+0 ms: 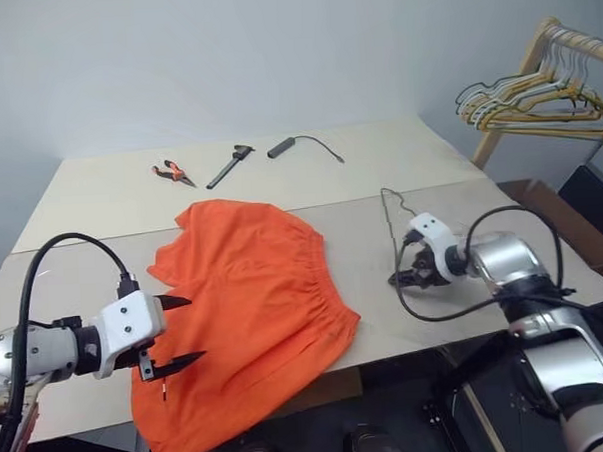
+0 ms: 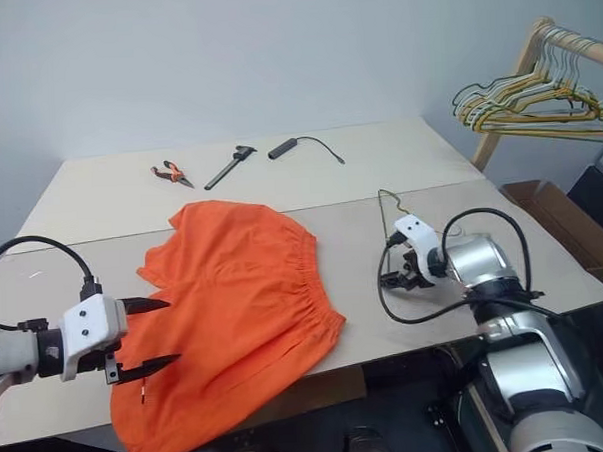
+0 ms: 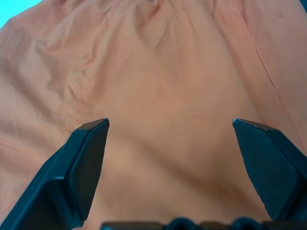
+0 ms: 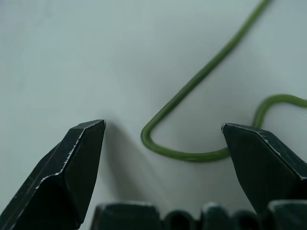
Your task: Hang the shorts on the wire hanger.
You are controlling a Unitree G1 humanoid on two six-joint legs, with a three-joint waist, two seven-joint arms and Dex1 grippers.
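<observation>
Setting: a pale wall behind a cream table (image 1: 399,172) made of two boards, with a seam running across the middle. At the far right you have a wooden rack (image 1: 535,66) carrying a bunch of hangers (image 1: 531,96) in yellow, green and white.

Item, the shorts (image 1: 250,308): bright orange, spread flat on the near board, gathered waistband toward the right, one leg end draped over the table's near edge.

Item, the wire hanger (image 4: 192,91): thin, dull olive-green, lying flat on the table to the right of the shorts and apart from them. In the right wrist view its curved end sits between the two black fingers.

Item, your left end effector (image 1: 176,334): fingers spread wide, holding nothing, poised over the left part of the shorts near the table's front edge. The left wrist view shows orange fabric between the open fingers (image 3: 81,163); you cannot tell whether the tips touch it.

Item, your right end effector (image 2: 396,279): fingers wide apart, empty, pointing down at the table over the hanger's bent wire, with no grip on it.

Other items on the far board: orange-handled pliers (image 1: 171,173), a dark long-handled tool (image 1: 229,165), and a black cylinder with a thin cable (image 1: 303,146).
</observation>
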